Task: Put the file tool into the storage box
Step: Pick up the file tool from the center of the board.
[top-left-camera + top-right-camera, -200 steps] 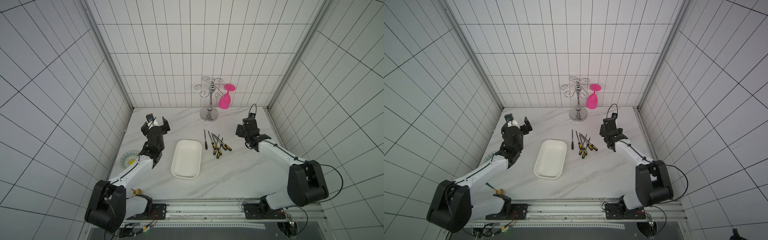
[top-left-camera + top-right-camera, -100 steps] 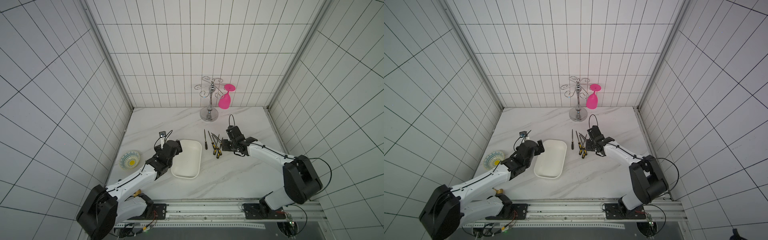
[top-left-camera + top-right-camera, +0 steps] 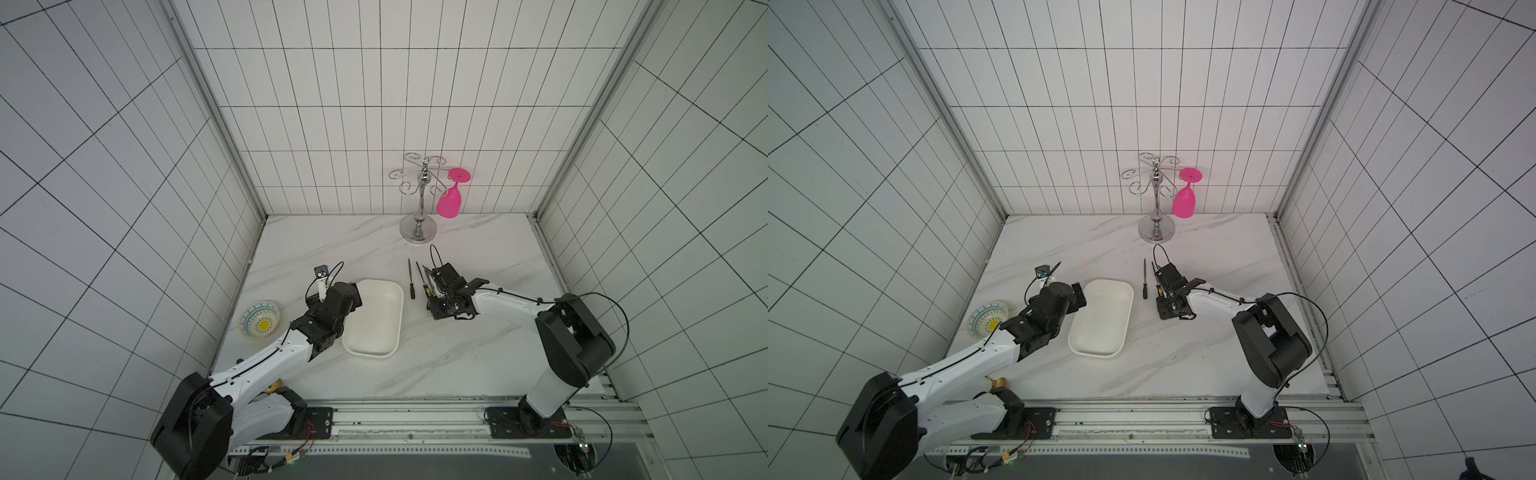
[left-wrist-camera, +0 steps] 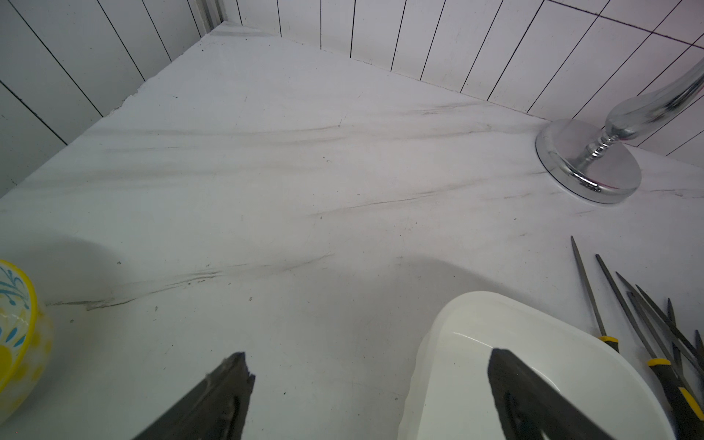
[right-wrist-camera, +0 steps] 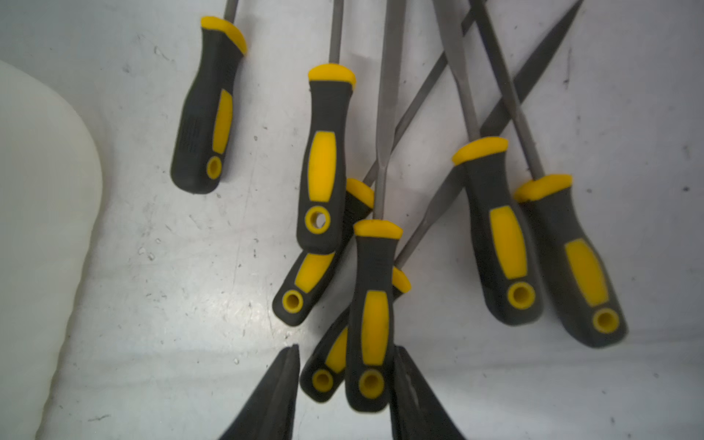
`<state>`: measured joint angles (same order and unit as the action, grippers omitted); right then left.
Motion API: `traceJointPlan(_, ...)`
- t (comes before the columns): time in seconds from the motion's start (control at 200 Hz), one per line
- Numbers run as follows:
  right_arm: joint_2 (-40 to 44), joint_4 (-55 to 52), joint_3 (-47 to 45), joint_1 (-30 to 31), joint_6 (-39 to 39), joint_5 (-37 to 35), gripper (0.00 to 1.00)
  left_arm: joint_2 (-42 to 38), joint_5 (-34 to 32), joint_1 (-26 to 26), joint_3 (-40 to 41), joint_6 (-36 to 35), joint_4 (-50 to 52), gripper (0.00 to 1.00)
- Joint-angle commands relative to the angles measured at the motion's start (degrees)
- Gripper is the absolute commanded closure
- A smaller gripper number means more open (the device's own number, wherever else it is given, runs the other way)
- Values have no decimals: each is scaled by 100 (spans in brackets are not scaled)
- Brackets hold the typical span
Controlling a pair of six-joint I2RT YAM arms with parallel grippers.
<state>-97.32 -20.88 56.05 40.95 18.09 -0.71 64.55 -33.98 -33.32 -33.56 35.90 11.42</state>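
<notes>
Several black-and-yellow-handled file tools (image 3: 424,279) (image 5: 324,152) lie fanned on the marble to the right of the white storage box (image 3: 376,353) (image 3: 1096,353) (image 4: 457,316); one file (image 3: 411,286) (image 3: 1145,282) lies apart, nearest the box. My right gripper (image 3: 431,303) (image 3: 1160,301) (image 5: 346,348) is low over the handle ends. Its jaws stand narrowly open round two handles (image 5: 371,324): one finger touches, the other shows a thin gap. My left gripper (image 3: 354,302) (image 3: 1077,296) (image 4: 367,356) is wide open and empty, straddling the box's far left rim.
A small patterned yellow-and-blue plate (image 3: 259,320) (image 4: 15,324) sits left of the left arm. A chrome glass rack (image 3: 419,228) (image 4: 586,167) with a pink glass (image 3: 449,203) hanging from it stands at the back wall. Tiled walls close in three sides.
The left arm has swung from the far left down to the box's rim, staying open. The right arm has moved left and down onto the files, and its jaws have narrowed around two handles.
</notes>
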Motion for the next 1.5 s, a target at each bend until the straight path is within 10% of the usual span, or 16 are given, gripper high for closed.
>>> traceJointPlan(0.0,-81,-62,325,27,-208,-195,63,-124,-166,-8,-66,66,97,1)
traceJointPlan(0.495,-297,168,420,-2,-508,-347,68,4,204,-8,-245,152,176,1)
traceJointPlan(0.98,310,83,418,-16,-388,-93,95,166,533,-8,-360,164,190,1)
traceJointPlan(1.494,1169,301,309,44,-109,1490,92,877,2746,-4,-497,328,-1582,1)
